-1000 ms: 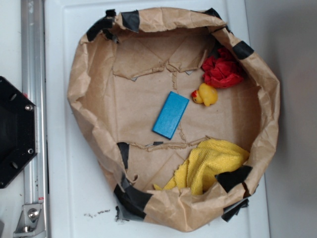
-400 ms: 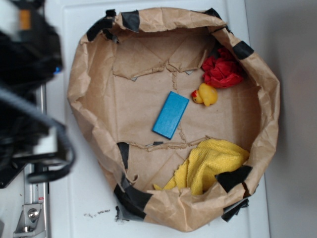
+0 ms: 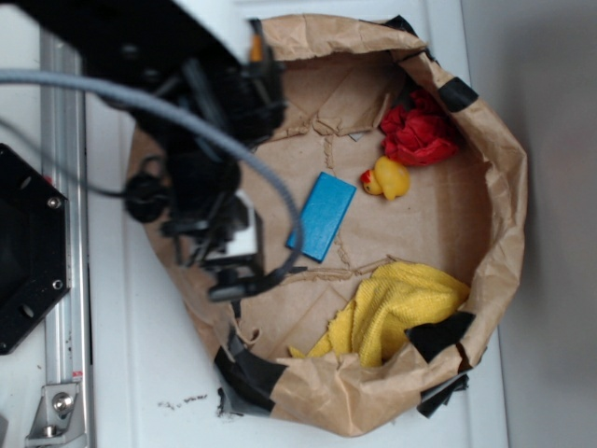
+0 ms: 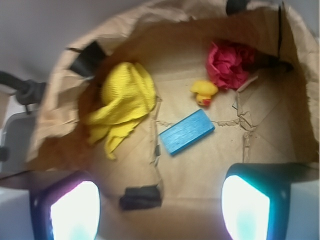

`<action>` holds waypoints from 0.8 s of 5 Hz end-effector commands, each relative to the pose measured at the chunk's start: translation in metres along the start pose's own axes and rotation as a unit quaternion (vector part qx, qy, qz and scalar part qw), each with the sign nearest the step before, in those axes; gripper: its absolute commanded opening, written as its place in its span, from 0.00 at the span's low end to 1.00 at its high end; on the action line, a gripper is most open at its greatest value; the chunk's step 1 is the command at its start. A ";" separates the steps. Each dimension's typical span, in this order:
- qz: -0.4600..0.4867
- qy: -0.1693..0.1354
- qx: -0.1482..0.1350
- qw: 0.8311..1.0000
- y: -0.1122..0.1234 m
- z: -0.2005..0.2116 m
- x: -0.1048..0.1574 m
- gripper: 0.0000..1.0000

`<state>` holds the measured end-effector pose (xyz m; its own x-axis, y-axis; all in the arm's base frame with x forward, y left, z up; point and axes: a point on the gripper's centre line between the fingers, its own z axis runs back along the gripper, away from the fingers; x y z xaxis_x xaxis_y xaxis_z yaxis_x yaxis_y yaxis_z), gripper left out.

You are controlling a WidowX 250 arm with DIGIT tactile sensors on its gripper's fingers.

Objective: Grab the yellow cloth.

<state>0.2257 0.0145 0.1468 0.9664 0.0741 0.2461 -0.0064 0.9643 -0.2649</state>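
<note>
The yellow cloth (image 3: 396, 308) lies crumpled with folds against the near right wall of a brown paper basin (image 3: 504, 187). In the wrist view the yellow cloth (image 4: 125, 100) is ahead and to the left. My gripper (image 3: 238, 266) hangs over the basin's left side, well to the left of the cloth and apart from it. In the wrist view the gripper (image 4: 160, 210) is open and empty, with its two fingers (image 4: 75, 210) wide apart over bare paper.
A blue block (image 3: 322, 217) lies in the middle of the basin. A small yellow rubber duck (image 3: 387, 177) and a red cloth (image 3: 420, 131) sit at the far right. The basin's crumpled walls are patched with black tape (image 3: 438, 334). A black base (image 3: 28, 252) stands at the left.
The arm has swung in from the upper left. It now covers the basin's left side, where no arm showed a second ago. The objects have not moved.
</note>
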 end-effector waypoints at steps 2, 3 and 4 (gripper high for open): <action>-0.107 -0.051 -0.042 0.992 -0.057 -0.061 0.054 1.00; -0.139 -0.041 -0.025 0.989 -0.082 -0.094 0.059 1.00; -0.159 -0.031 0.012 0.987 -0.085 -0.131 0.060 1.00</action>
<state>0.3107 -0.0841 0.0488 0.9262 -0.1975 0.3211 0.2568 0.9541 -0.1540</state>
